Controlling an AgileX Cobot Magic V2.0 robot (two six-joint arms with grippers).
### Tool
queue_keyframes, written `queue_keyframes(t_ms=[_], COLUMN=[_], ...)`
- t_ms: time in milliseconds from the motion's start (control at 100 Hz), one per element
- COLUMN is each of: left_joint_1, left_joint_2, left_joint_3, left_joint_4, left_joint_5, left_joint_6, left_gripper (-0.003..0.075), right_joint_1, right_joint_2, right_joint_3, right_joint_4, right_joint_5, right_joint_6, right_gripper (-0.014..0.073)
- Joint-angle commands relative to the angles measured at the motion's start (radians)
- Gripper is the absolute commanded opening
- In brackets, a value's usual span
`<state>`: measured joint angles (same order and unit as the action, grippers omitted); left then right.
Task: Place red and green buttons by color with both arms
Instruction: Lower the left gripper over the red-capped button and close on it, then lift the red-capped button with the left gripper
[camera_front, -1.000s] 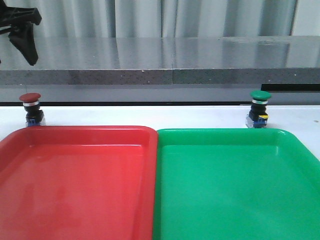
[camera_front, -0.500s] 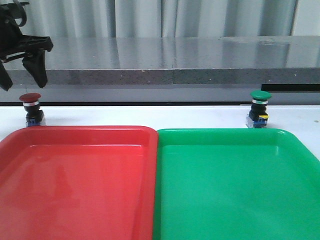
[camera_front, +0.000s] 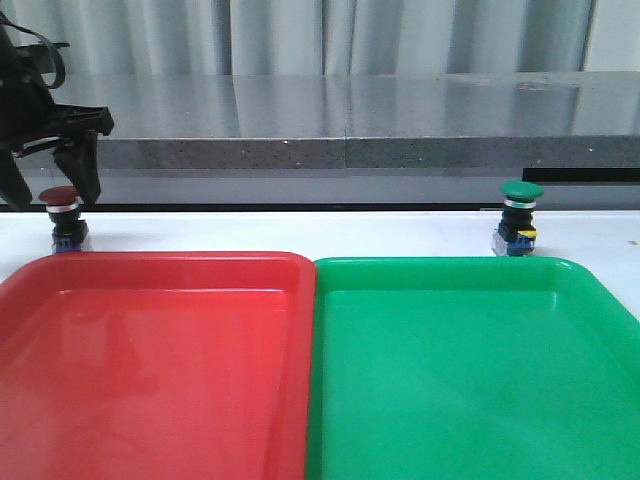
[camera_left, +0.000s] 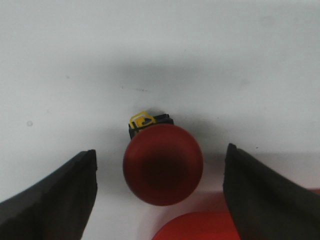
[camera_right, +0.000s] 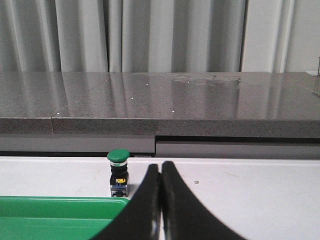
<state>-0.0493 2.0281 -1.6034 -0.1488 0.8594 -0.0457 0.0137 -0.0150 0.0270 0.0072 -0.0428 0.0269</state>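
Note:
The red button (camera_front: 62, 197) stands upright on the white table just behind the red tray's far left corner. My left gripper (camera_front: 57, 200) is open, with one finger on each side of the button's cap and apart from it. In the left wrist view the dark-red cap (camera_left: 163, 164) sits between the spread fingers of the left gripper (camera_left: 160, 150), with gaps on both sides. The green button (camera_front: 520, 190) stands upright behind the green tray's far right corner and also shows in the right wrist view (camera_right: 118, 156). My right gripper (camera_right: 160, 167) is shut and empty, short of the green button and beside it; it is out of the front view.
The red tray (camera_front: 150, 360) and the green tray (camera_front: 470, 370) lie side by side at the front, both with nothing in them. A grey stone ledge (camera_front: 340, 150) runs behind the table, curtains beyond. The red tray's rim (camera_left: 200, 227) shows under the left gripper.
My left gripper has come down and slightly right from above the ledge until its open fingers straddle the red button. The buttons and trays have not moved.

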Motion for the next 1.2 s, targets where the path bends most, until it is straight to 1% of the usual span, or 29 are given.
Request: queue_keyframes(t_ms=[0,80,200,270,420,650,780,1000,1190], left_joint_1=[-0.009,-0.009,-0.009,-0.009,-0.009,-0.009,-0.009,-0.009,-0.028], left_joint_2=[-0.055,-0.055,-0.055,-0.055,-0.055,-0.055,-0.064,-0.137,-0.221], left_joint_3=[-0.032,-0.032,-0.032,-0.032,-0.032,-0.04,-0.052,-0.052,-0.052], left_joint_4=[-0.016,-0.016,-0.016,-0.016,-0.016,-0.056,-0.066,-0.074,-0.076], left_joint_5=[-0.046,-0.05,-0.056,-0.069,-0.081,-0.069,-0.057,-0.038,-0.029], left_joint_6=[0.002,0.002,0.002,0.002,0.002,-0.002,-0.002,-0.002,-0.002], left_gripper=[0.0475,0.0398,0.0262,0.0208,0.0132,0.0061,0.0045,0.0008,0.0008], right_joint_1=[-0.007,-0.007,-0.007,-0.007,-0.007,-0.007,-0.007,-0.007,-0.007], right_joint_2=[-0.018,-0.018,-0.018,-0.018,-0.018,-0.018,-0.018,-0.018,-0.018], right_joint_3=[-0.019,-0.019,-0.019,-0.019,-0.019,-0.019,-0.019,-0.019,-0.019], right_joint_4=[-0.007,-0.007,-0.007,-0.007,-0.007,-0.007,-0.007,-0.007,-0.007], right_joint_5=[-0.083,-0.083,-0.083,-0.083,-0.083,-0.083,-0.083,-0.083,-0.083], right_joint_6=[-0.005,-0.005,-0.005,-0.005,-0.005,-0.005,-0.005,-0.005,-0.005], right_gripper=[-0.0064,-0.0064,-0.0064,-0.0064,-0.0064,-0.0064,-0.0064,-0.0064,-0.0064])
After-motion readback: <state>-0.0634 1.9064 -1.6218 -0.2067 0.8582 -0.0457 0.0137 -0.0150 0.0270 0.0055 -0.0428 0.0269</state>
